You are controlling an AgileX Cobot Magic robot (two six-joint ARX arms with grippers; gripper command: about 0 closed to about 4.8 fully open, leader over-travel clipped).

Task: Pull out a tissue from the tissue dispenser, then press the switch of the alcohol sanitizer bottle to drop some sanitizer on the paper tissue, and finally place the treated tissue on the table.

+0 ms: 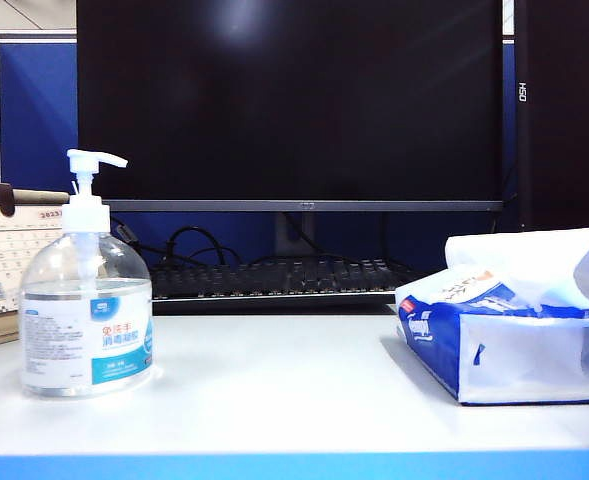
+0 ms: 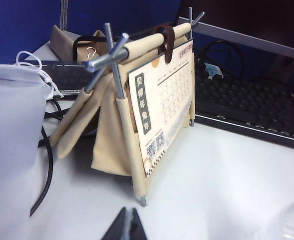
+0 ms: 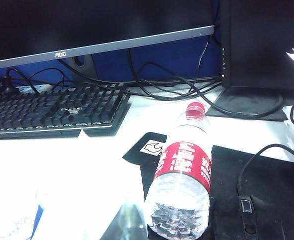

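**Mei:** Blue edging along the front of the table (image 1: 274, 400) is sitting closest to the exterior camera, and just behind it nothing is happening yet. Neither arm is showing in that view.

**Tom:** So where are the grippers?

**Mei:** Each is only peeking into its own wrist view. The left gripper (image 2: 126, 225) is showing as a dark tip with its jaws pressed together, holding nothing, and it is hanging over the table near a cloth desk calendar (image 2: 151, 105). The right gripper (image 3: 129, 222) is a blurred tip, also closed and empty, as far as I can make out, and it is hanging beside a water bottle (image 3: 181, 185) with a red label, near a keyboard (image 3: 52, 110).

**Tom:** And the task's things?

**Mei:** The alcohol sanitizer bottle (image 1: 86, 310) is standing upright at the left of the table, its switch (image 1: 92, 163) up and untouched. The tissue dispenser (image 1: 509, 335) is lying well apart from it at the right, with white paper billowing from its top. I am seeing no loose tissue lying anywhere on the table.

**Tom:** So how far along are we?

**Mei:** I am judging it as the very start. Pulling a sheet, pumping gel onto it and laying it down are all remaining.
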